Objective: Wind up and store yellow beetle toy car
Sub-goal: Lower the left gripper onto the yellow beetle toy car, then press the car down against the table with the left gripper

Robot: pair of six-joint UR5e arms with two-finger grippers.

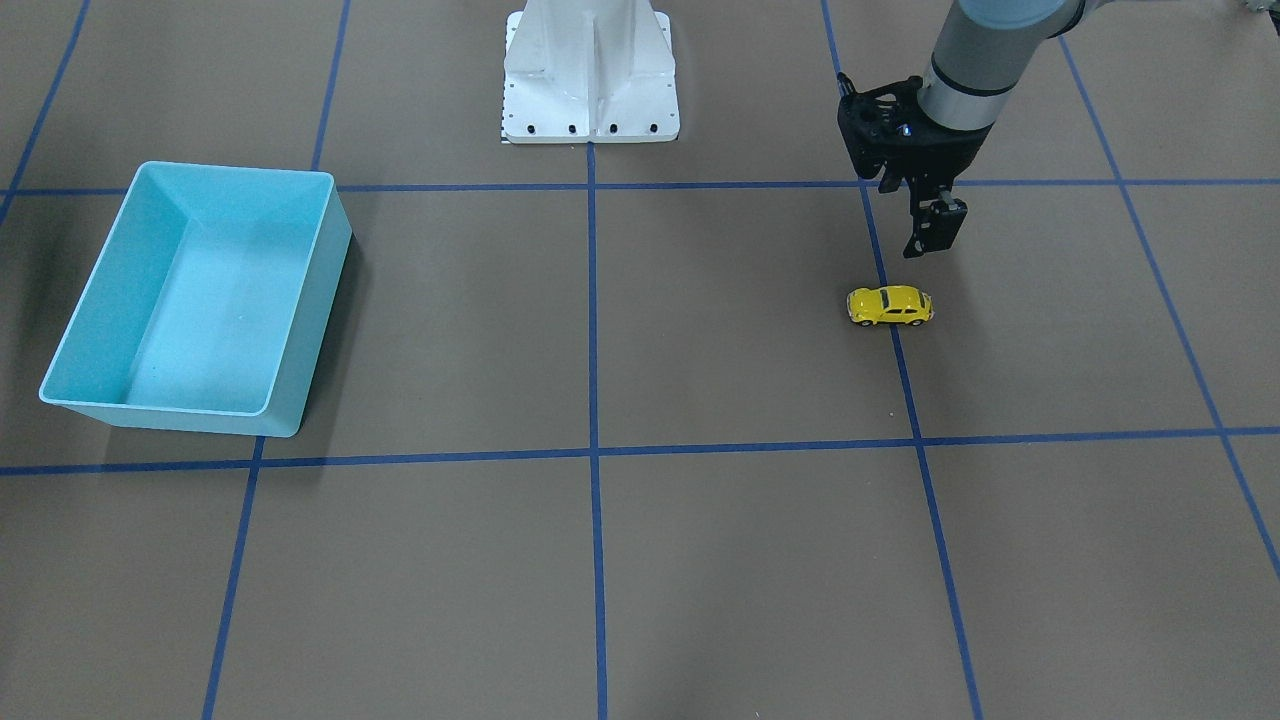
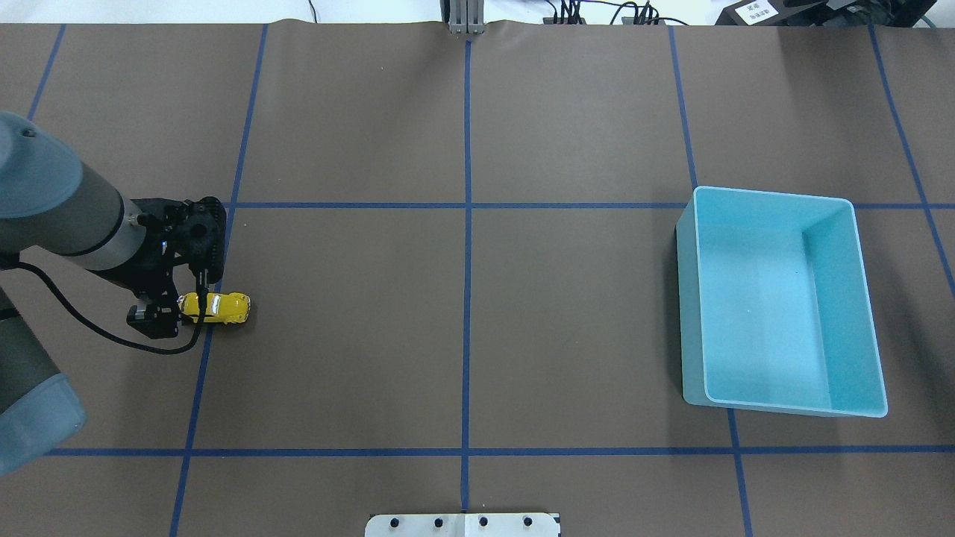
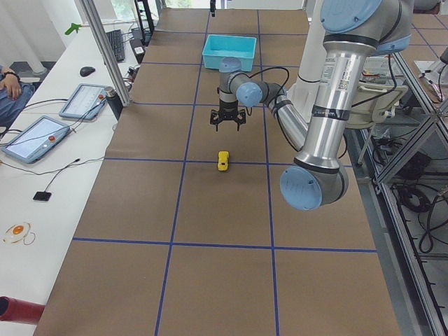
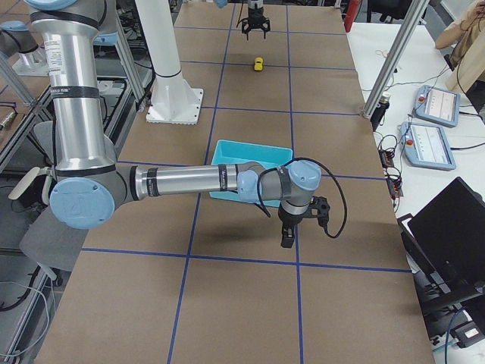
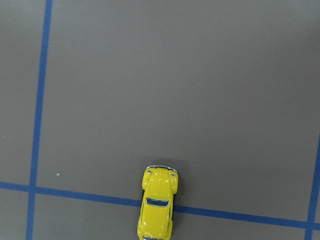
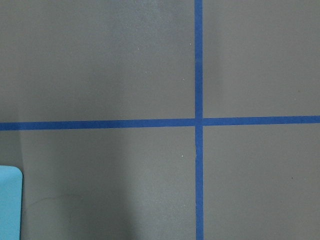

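Yellow beetle toy car (image 1: 890, 306) straddles a blue tape line (image 1: 908, 380), untouched below the open left claw (image 1: 928, 245).

Left arm (image 2: 67, 216): grey tube, lt-blue joint caps (image 3: 311, 187), printed label (image 3: 341, 68), blk cable (image 2: 97, 333) by wrist. Left gripper (image 1: 930, 235) blk w/ tiny blue LED (image 1: 905, 130). Right arm (image 4: 182, 182) same; right gripper (image 4: 288, 236) blk. White base (image 1: 590, 70), dark screws (image 1: 571, 129) along its edge.
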